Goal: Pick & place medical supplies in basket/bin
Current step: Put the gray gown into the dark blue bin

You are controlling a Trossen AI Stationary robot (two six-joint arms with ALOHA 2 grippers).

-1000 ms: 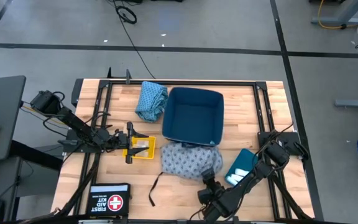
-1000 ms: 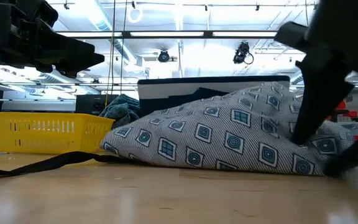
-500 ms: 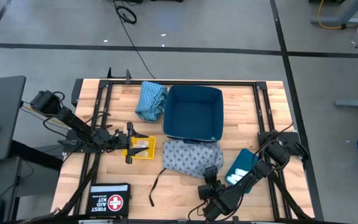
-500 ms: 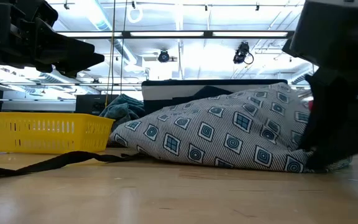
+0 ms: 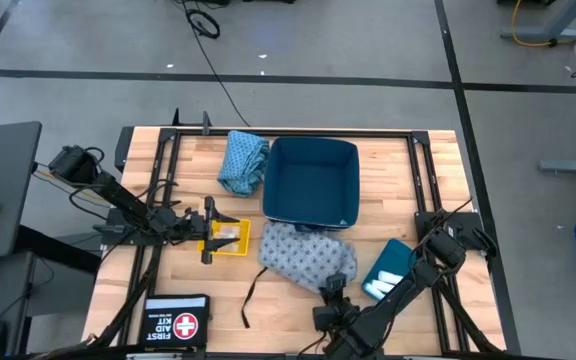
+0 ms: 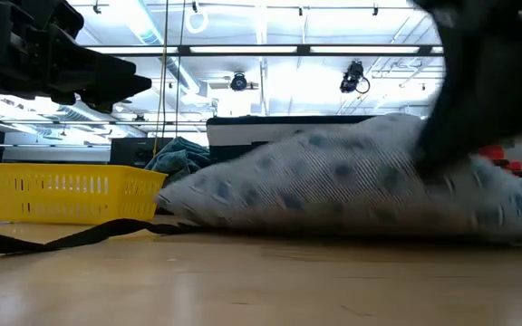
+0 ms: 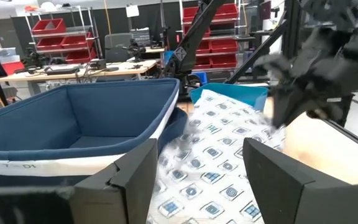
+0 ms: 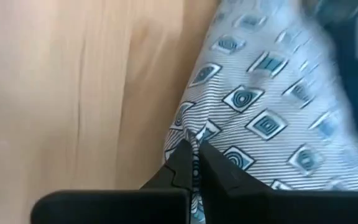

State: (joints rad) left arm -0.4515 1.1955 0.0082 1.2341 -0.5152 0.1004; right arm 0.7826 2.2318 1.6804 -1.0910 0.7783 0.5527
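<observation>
Pinching: right gripper nips the grey-blue garment at its near hem, beside the bin.
Handling: soft, light (likely sags, strap trails).
Left gripper: spread over yellow basket.

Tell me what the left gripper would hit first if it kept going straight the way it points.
Probably the grey-blue patterned garment, which lies directly ahead beyond the left gripper's open fingers. The blue bin sits just to one side, so a slight drift could catch its wall first; depth is hard to judge.
</observation>
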